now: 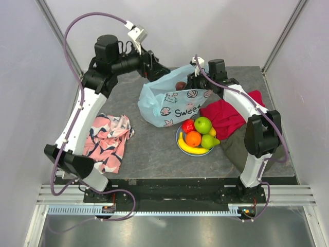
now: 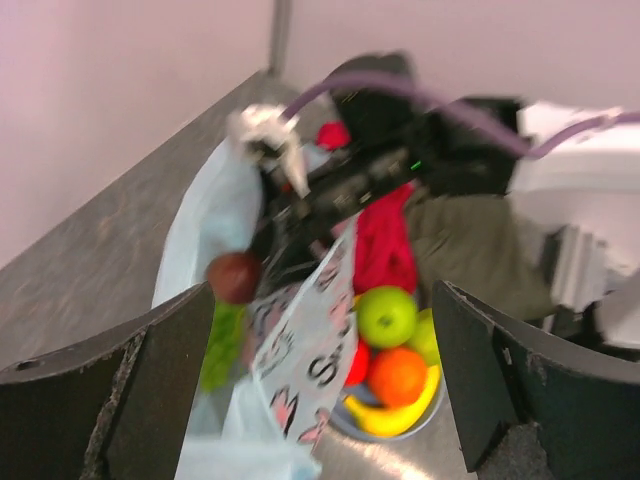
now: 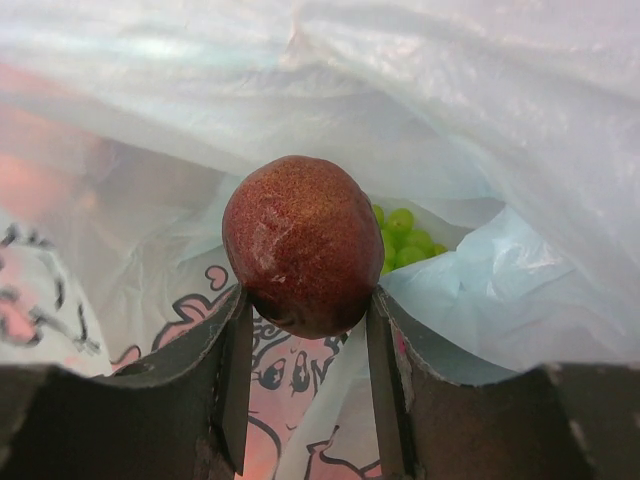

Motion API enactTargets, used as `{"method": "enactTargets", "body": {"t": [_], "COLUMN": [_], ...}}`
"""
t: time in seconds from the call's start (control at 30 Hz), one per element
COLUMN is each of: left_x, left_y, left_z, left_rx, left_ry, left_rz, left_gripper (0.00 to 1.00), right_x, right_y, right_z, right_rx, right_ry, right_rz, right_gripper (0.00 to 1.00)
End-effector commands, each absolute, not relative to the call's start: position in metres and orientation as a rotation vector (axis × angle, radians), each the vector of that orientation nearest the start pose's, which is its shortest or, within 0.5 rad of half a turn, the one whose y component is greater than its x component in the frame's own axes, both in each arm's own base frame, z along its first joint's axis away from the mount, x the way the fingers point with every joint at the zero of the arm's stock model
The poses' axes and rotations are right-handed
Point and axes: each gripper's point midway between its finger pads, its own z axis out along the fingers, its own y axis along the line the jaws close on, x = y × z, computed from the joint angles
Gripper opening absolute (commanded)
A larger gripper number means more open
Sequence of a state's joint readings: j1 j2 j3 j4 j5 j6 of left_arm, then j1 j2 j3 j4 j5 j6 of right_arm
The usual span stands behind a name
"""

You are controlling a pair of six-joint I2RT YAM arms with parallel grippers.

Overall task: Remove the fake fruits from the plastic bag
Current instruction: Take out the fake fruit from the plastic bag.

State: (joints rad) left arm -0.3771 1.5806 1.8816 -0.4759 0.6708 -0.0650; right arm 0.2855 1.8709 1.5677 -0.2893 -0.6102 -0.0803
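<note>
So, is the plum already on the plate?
No, the right pincer grips the plum at the mouth of the bag.

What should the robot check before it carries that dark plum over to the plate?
1. The right gripper is shut on the plum: ok.
2. The plum is free of the bag: cannot tell; plastic shows close behind it.
3. The left gripper is open and holds nothing: ok.
4. The plate has a free spot: not ok; six fruits crowd it.
5. The bag is emptied: not ok; grapes lie inside.
</note>
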Motion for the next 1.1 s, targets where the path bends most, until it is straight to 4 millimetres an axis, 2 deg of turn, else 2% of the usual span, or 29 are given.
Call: {"method": "enactTargets", "body": {"t": [0.0,0.03,0.07,0.17,0.33,0.5,0.57,0.63,0.67,0.7,0.8,1.07], "left_x": [0.390,0.399,0.401,0.398,0.381,0.361,0.371,0.388,0.393,0.399,0.410,0.429], "left_y": [-0.307,-0.315,-0.320,-0.332,-0.338,-0.338,-0.333,-0.324,-0.321,-0.319,-0.317,-0.322], "left_z": [0.402,0.384,0.374,0.348,0.330,0.313,0.296,0.284,0.281,0.276,0.271,0.245], "left_rx": [0.742,0.758,0.772,0.799,0.823,0.829,0.789,0.720,0.713,0.694,0.645,0.555], "left_ry": [1.693,1.724,1.741,1.798,1.845,1.902,1.954,2.009,2.016,2.033,2.064,2.135], "left_rz": [-1.146,-1.160,-1.170,-1.222,-1.295,-1.360,-1.253,-1.123,-1.079,-1.047,-1.006,-1.022], "left_gripper": [0.89,0.87,0.85,0.81,0.76,0.71,0.73,0.79,0.81,0.88,0.94,0.91], "right_x": [0.458,0.458,0.457,0.454,0.451,0.452,0.452,0.452,0.453,0.451,0.447,0.434], "right_y": [0.240,0.241,0.242,0.242,0.243,0.243,0.243,0.243,0.242,0.242,0.245,0.245], "right_z": [0.223,0.227,0.228,0.236,0.243,0.238,0.241,0.243,0.244,0.246,0.249,0.245], "right_rx": [-0.733,-0.730,-0.718,-0.701,-0.706,-0.700,-0.701,-0.703,-0.700,-0.702,-0.715,-0.770], "right_ry": [1.908,1.890,1.891,1.858,1.833,1.846,1.840,1.834,1.834,1.831,1.826,1.821], "right_rz": [0.796,0.798,0.808,0.817,0.830,0.825,0.828,0.826,0.823,0.825,0.843,0.868], "right_gripper": [0.33,0.33,0.33,0.33,0.33,0.33,0.33,0.33,0.33,0.33,0.33,0.33]}}
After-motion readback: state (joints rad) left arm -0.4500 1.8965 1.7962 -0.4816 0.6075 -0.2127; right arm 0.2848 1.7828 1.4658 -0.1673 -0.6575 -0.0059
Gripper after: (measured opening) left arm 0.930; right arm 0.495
